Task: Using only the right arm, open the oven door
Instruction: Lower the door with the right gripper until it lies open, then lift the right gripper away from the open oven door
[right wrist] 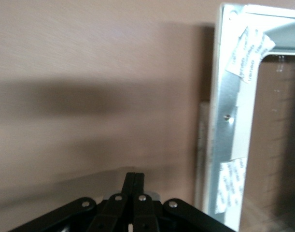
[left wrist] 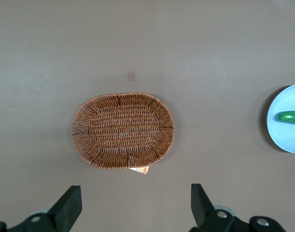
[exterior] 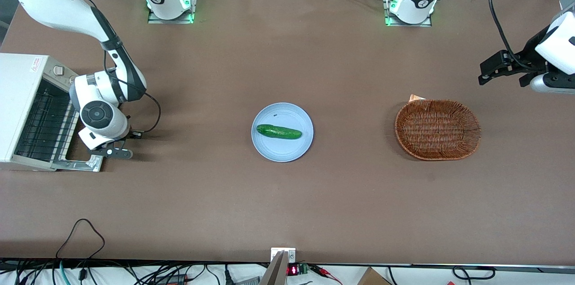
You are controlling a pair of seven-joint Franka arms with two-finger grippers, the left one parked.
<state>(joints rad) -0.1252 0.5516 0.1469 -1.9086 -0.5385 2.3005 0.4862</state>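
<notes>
Silver-grey metal-framed oven door [exterior: 81, 159] seen folded flat before off-white boxy oven [exterior: 22, 109]; black two-finger gripper [exterior: 114, 152], fingers pressed together, empty, just beside door's handle edge.

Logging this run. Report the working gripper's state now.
Right gripper: shut, holding nothing, beside the lowered oven door, above the table.

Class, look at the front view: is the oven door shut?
No. The oven door lies folded down flat on the table, baring the wire rack, with the pincer just above the table beside its edge.
</notes>
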